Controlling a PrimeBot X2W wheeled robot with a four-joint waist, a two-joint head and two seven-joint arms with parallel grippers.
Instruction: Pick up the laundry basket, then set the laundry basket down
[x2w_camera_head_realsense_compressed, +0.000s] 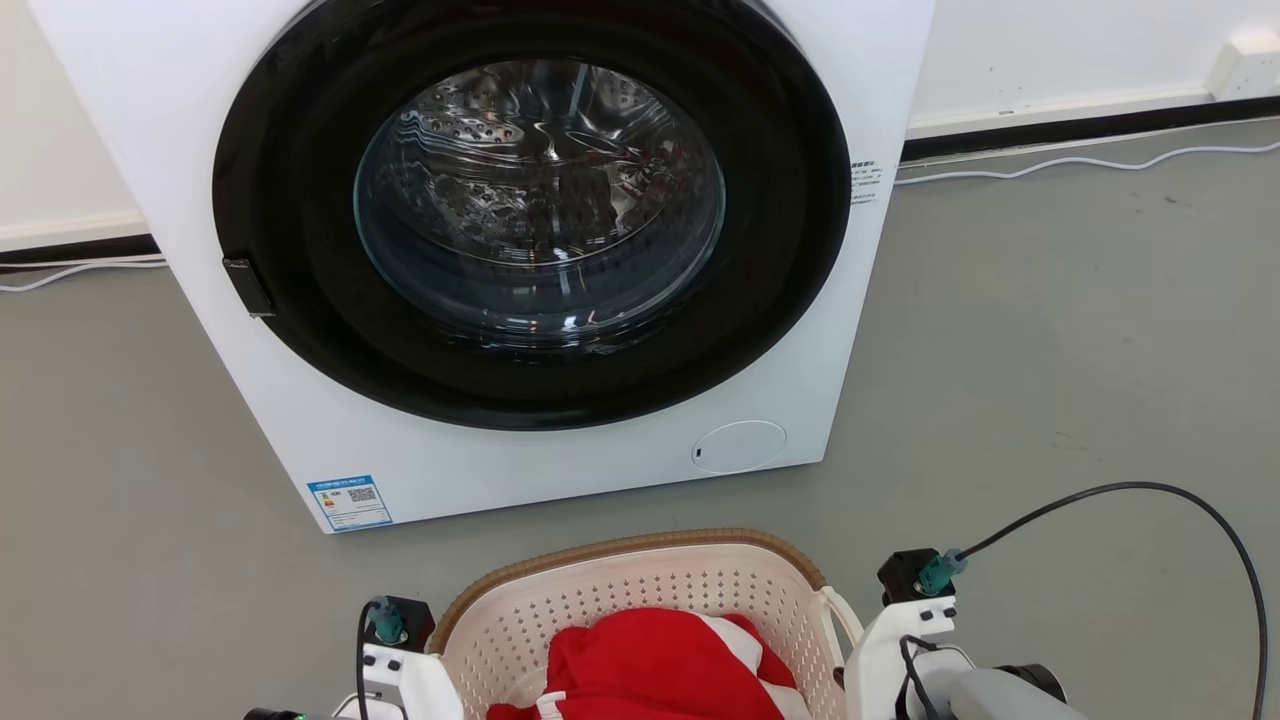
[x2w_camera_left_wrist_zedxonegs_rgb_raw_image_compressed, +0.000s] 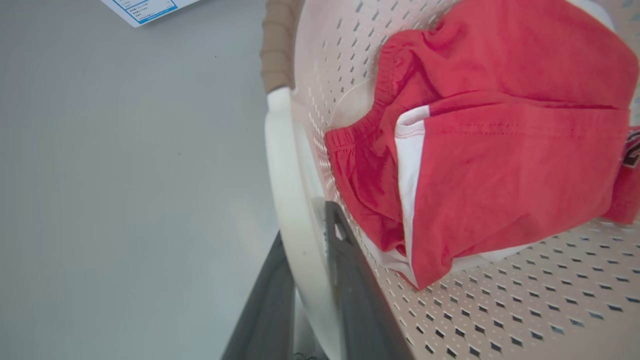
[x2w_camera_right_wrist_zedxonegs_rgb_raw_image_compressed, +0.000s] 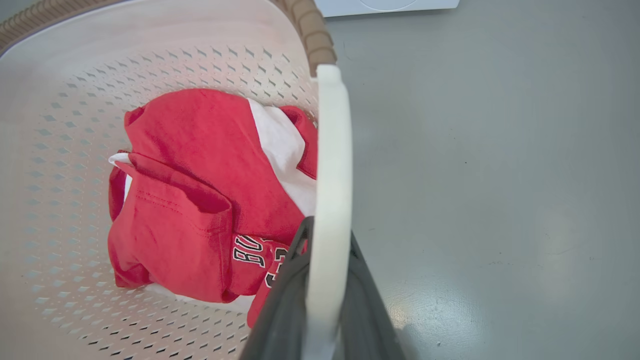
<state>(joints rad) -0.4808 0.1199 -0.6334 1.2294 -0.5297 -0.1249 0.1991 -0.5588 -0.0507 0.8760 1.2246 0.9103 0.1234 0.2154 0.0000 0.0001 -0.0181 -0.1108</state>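
Laundry basket (x2w_camera_head_realsense_compressed: 640, 585) is seen at the bottom middle of the head view, near the front of a white washing machine (x2w_camera_head_realsense_compressed: 300, 430); whether it rests on the grey floor (x2w_camera_head_realsense_compressed: 1050, 350) or is held just above it cannot be told. The machine's round glass door (x2w_camera_head_realsense_compressed: 540, 200) is shut within a wide black ring. A white cable (x2w_camera_head_realsense_compressed: 1050, 165) is laid along the wall behind, and a blue sticker (x2w_camera_head_realsense_compressed: 350, 502) is fixed at the machine's lower corner. Nothing is placed between basket and machine.

The basket is flanked by both arms, one wrist at each side. The left gripper (x2w_camera_left_wrist_zedxonegs_rgb_raw_image_compressed: 306, 225) is clamped on the left handle (x2w_camera_left_wrist_zedxonegs_rgb_raw_image_compressed: 287, 190), one dark finger outside the loop and one inside against the perforated wall. The right gripper (x2w_camera_right_wrist_zedxonegs_rgb_raw_image_compressed: 330, 235) is likewise closed on the right handle (x2w_camera_right_wrist_zedxonegs_rgb_raw_image_compressed: 330, 165), which is pinched between its fingers.

The basket is cream-white, pierced with small holes and edged with a brown woven-look rim (x2w_camera_head_realsense_compressed: 640, 540). A red garment (x2w_camera_head_realsense_compressed: 660, 665) with white panels and black lettering is crumpled inside it.
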